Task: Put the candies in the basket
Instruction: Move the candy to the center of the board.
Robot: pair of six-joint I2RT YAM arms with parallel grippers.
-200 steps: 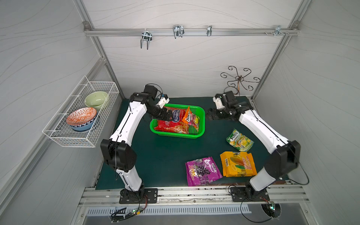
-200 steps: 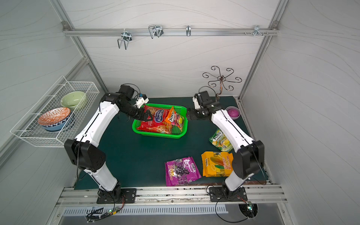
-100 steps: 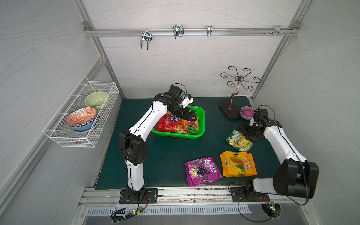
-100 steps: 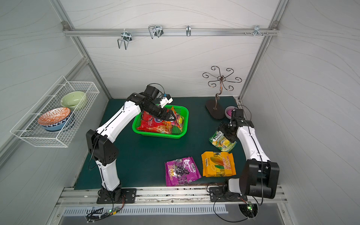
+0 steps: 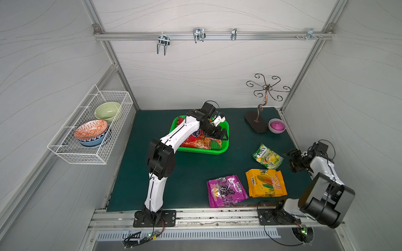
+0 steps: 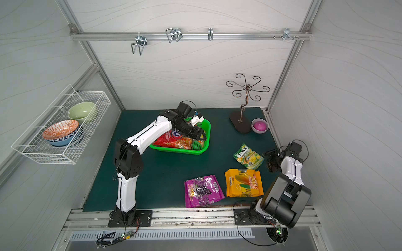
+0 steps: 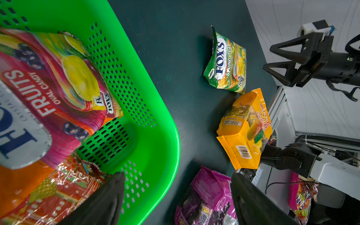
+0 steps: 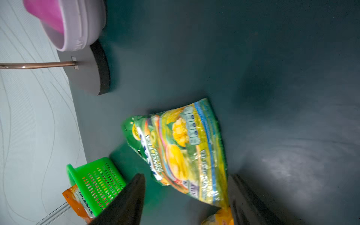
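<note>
**Partly filled: red bags in the basket, three bags out on the mat**

Inside the basket [image 5: 204, 151] [image 6: 180, 150] [image 7: 152, 136], which sits at the back middle of the mat [image 5: 191, 173], a red bag [image 7: 48, 97] [image 5: 197, 133] with a blue oval logo overlaps a second red bag [image 7: 48, 194] [image 5: 195, 144] by the front wall. The right wrist view shows the corner of an orange bag [image 8: 75, 202] at the basket's rim; I cannot tell how it sits.

Three bags lie flat on the mat, outside the basket. The green bag [image 5: 267, 156] [image 6: 248, 156] [image 7: 226, 62] [image 8: 185, 155] is off to the right. The yellow bag [image 5: 265, 183] [image 6: 243, 183] [image 7: 245, 128] lies just in front of it. The purple bag [image 5: 226, 191] [image 6: 203, 191] [image 7: 204, 196] is beside that, near the front edge.

The left gripper [image 5: 225, 135] [image 6: 202, 135] [image 7: 177, 174] hangs over the basket's front right corner with its jaws spread wide and nothing between them. The right gripper [image 5: 290, 160] [image 6: 269, 162] [image 7: 267, 58] is at the mat's right edge and points at the green bag. It is near the bag but not touching it, and its jaws are parted and empty.

On the left wall, a wire rack [image 5: 87, 161] holds a pale green bowl [image 5: 107, 110] and a patterned bowl [image 5: 91, 130] nested in a blue bowl [image 5: 93, 142]. At the back right, a small pink tub [image 5: 276, 126] [image 8: 74, 25] stands just beside the dark base of a metal stand [image 5: 255, 123]. I cannot tell what is in the tub.
</note>
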